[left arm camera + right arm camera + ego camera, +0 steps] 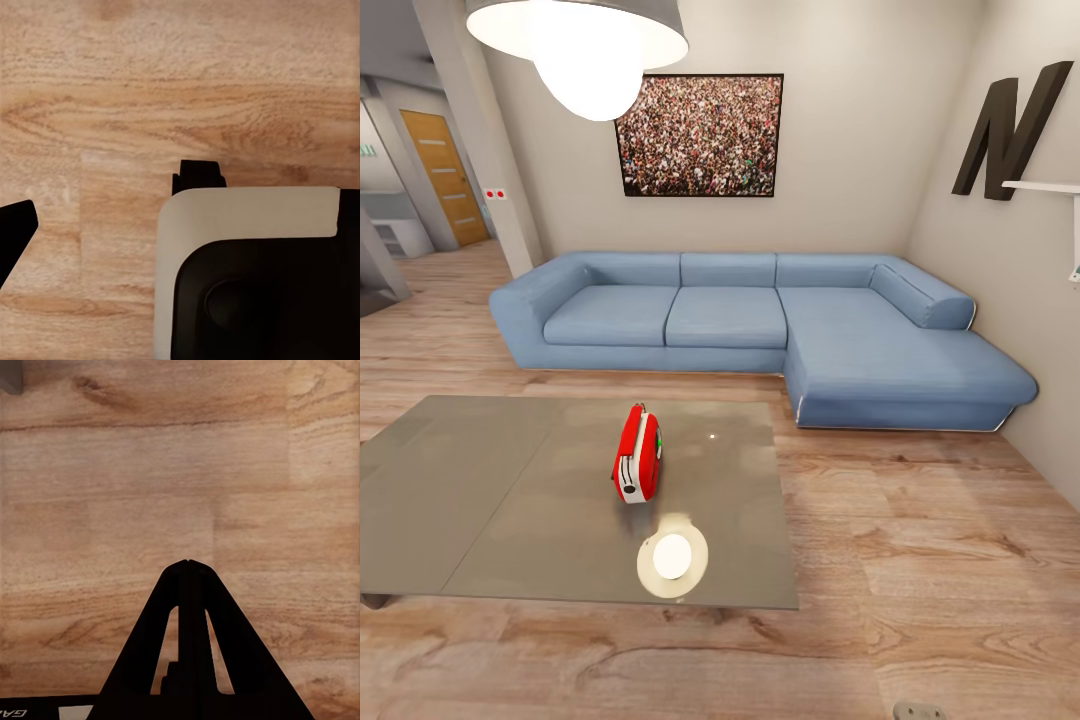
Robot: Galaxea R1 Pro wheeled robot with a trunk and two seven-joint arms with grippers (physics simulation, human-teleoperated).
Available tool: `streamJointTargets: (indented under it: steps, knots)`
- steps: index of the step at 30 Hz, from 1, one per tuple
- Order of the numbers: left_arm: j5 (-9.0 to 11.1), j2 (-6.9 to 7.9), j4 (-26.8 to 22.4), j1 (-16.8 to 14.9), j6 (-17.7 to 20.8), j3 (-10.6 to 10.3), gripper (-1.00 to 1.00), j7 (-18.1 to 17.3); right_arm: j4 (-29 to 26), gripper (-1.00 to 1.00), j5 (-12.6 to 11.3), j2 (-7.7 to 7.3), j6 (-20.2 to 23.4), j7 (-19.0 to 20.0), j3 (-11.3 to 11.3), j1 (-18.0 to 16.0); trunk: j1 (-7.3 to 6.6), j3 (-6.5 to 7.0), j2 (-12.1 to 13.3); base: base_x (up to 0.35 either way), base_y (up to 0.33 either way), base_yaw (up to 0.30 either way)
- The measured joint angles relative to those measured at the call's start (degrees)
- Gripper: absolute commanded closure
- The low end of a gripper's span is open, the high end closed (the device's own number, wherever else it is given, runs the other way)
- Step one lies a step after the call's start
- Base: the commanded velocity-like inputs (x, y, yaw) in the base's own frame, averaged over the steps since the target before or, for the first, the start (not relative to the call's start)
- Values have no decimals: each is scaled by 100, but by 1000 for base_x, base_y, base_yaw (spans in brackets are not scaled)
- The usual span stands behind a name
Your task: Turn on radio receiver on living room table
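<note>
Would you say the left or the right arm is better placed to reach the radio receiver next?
Left, tentatively: the radio receiver stands left of centre on the table. Both wrist views face wood floor; the right gripper is shut.

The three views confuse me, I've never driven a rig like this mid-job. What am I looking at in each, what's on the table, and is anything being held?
The big picture comes from the camera on the robot's head. It looks into a living room with a blue sofa. The low grey table carries the red radio receiver, standing on edge; the bright round patch beside it is the ceiling lamp's reflection.

The other two pictures come from cameras on the wrists, both aimed down at the wood floor. The right gripper shows as a black wedge, its fingertips touching, holding nothing. In the left wrist view, one dark fingertip shows at the edge, so that gripper's state is unclear.
</note>
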Motion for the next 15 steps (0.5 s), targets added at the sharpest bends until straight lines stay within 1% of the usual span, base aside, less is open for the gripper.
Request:
streamJointTargets:
  steps: [15]
  knots:
    - [0,3,0,1,-1,-1,-100,0,0,100,0,0,1,0,0,0,0,0,0,0,0,0]
